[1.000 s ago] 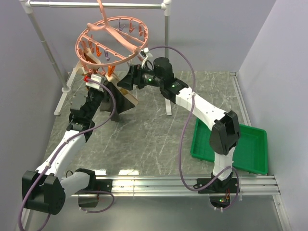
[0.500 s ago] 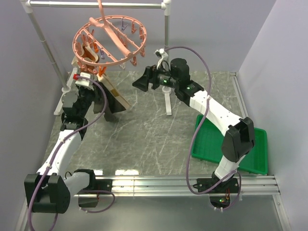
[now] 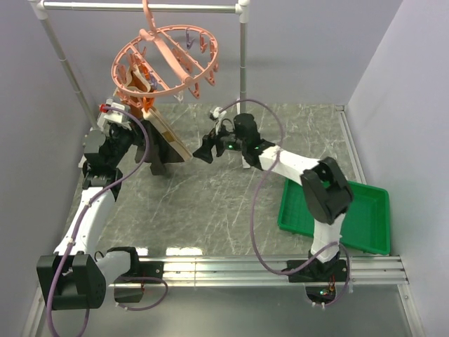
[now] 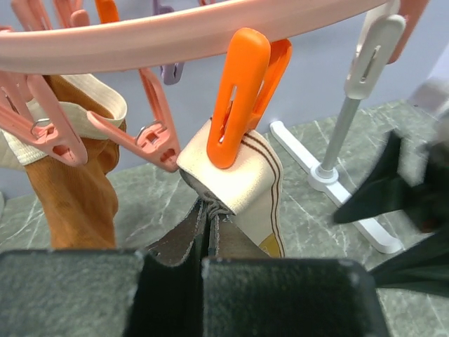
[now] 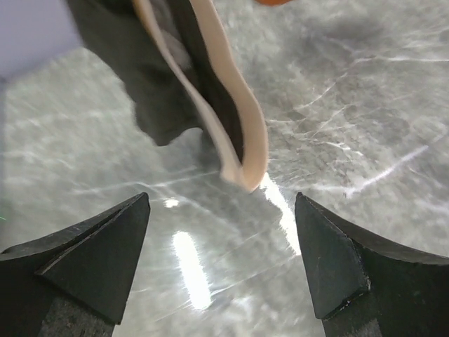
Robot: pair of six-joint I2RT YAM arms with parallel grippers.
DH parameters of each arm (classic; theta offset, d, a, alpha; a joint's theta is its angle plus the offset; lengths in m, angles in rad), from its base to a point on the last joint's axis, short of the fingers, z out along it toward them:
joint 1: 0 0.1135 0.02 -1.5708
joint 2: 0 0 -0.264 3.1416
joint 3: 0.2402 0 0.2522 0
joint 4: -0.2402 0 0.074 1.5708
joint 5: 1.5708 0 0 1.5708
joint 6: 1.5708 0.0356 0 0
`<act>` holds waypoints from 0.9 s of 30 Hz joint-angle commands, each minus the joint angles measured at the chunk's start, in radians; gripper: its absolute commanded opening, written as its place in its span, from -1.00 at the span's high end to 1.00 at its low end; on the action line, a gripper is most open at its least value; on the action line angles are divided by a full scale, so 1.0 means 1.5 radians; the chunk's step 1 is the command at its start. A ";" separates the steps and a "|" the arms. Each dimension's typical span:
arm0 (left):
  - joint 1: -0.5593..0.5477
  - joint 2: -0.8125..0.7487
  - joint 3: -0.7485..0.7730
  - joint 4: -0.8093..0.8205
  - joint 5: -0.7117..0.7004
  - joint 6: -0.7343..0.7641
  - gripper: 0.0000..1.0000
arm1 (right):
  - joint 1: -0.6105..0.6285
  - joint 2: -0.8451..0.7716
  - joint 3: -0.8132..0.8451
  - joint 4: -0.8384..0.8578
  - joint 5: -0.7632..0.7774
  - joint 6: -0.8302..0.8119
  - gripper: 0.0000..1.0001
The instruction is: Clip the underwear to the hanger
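You are partway through the clipping. The dark olive-brown soft boxer briefs with the light tan waistband (image 3: pixel 161 149) hang at about 10 o'clock on the table in the overhead view. They hang under the salmon-pink round plastic drying ring with cross bars and a top hook (image 4: pixel 175 42), which itself hangs from the white-grey pipe rack (image 3: pixel 140 7). One orange plastic clip (image 4: pixel 235 98) bites a folded corner of the waistband. Your left gripper (image 4: pixel 203 263) sits directly at 6 o'clock from that clip, its fingers clenched on the dark cloth just under the band. The rest of the waistband slopes down towards 4 o'clock with no clip on it. Your right gripper (image 5: pixel 223 203) waits at 3 o'clock from the briefs with its fingers spread and nothing between them, and the loose end of the band dangles just ahead of them. By my reading, the next move is for the right gripper to pinch that free end and raise it level with the ring. You then feed it into a second clip while the left keeps the cloth taut, and a soft band can slip out as you do so. By count there is one pair of briefs, one ring and one clip gripping the briefs. The ring's pink, orange and purple clips overlap too much to number. There is also one smaller orange-brown garment (image 4: pixel 77 189) already pegged at 11 o'clock from the orange clip. One green plastic tray (image 3: pixel 365 225) sits at 4 o'clock on the table, and you have two grippers.
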 commanded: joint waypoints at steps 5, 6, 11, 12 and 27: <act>0.004 -0.002 0.040 0.016 0.047 -0.027 0.99 | 0.052 0.118 0.110 0.055 -0.030 -0.152 -0.81; 0.005 -0.005 0.040 0.016 0.047 -0.028 0.98 | 0.058 0.126 0.118 0.052 -0.029 -0.175 -0.81; 0.005 -0.013 0.037 0.005 0.042 -0.030 0.95 | 0.077 0.172 0.173 0.028 -0.005 -0.186 -0.26; 0.004 -0.014 0.037 0.004 0.041 -0.029 0.92 | 0.076 0.170 0.175 0.024 -0.010 -0.182 -0.01; 0.004 -0.030 0.014 -0.025 -0.002 -0.021 0.03 | 0.033 -0.070 0.054 -0.097 -0.055 -0.072 1.00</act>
